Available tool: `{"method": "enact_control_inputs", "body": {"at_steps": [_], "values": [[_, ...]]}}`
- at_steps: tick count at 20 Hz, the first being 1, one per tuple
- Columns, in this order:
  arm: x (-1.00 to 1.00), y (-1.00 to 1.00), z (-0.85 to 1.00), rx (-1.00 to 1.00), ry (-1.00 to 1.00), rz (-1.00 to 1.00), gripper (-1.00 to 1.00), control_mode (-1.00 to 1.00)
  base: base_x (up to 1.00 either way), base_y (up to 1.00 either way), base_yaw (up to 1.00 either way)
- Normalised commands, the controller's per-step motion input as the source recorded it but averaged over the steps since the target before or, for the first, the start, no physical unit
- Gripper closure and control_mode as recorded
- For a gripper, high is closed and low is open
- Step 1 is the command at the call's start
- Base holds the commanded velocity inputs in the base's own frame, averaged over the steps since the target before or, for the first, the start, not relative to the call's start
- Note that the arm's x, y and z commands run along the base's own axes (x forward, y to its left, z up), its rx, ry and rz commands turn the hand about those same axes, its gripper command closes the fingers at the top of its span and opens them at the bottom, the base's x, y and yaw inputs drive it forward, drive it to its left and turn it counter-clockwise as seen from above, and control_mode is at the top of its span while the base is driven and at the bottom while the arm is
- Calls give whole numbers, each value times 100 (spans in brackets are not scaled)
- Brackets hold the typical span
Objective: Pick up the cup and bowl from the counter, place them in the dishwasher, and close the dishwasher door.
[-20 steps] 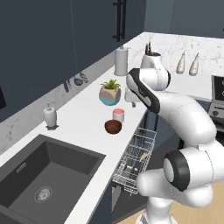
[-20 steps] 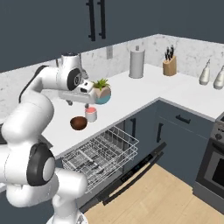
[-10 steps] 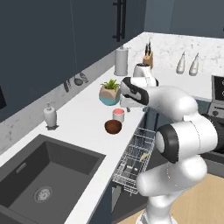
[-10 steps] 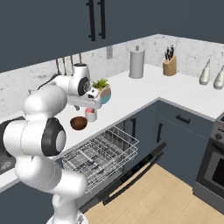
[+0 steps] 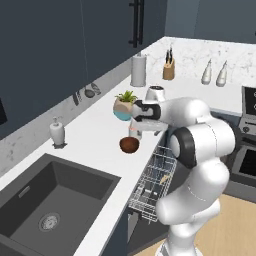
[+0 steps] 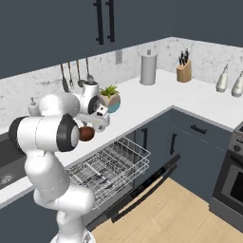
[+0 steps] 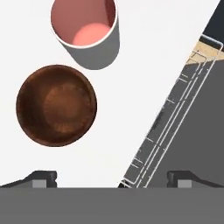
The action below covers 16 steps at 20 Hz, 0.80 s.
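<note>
White marbled counter – cup beside bowl, gripper spread (empty), dishwasher rack out

The brown bowl sits upright on the white counter, near its edge. The cup stands just beside it, open side up, pink inside. They do not touch. The dishwasher door hangs open, and the white wire rack is pulled out below the counter.

Dark blue-grey upper cabinets above a pale marbled backsplash. Light wooden floor below, black oven at the right. Even, soft light throughout.
</note>
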Motion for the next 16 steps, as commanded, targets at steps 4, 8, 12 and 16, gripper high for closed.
{"method": "enact_control_inputs", "body": {"at_steps": [4,8,12,16], "values": [[51,31,-55,1,3,0,-100,-100,0,0,0],[41,9,-47,0,1,0,-100,-100,0,0,0],[27,1,-41,0,0,0,-100,-100,0,0,0],[24,3,-39,0,0,0,-100,-100,0,0,0]]}}
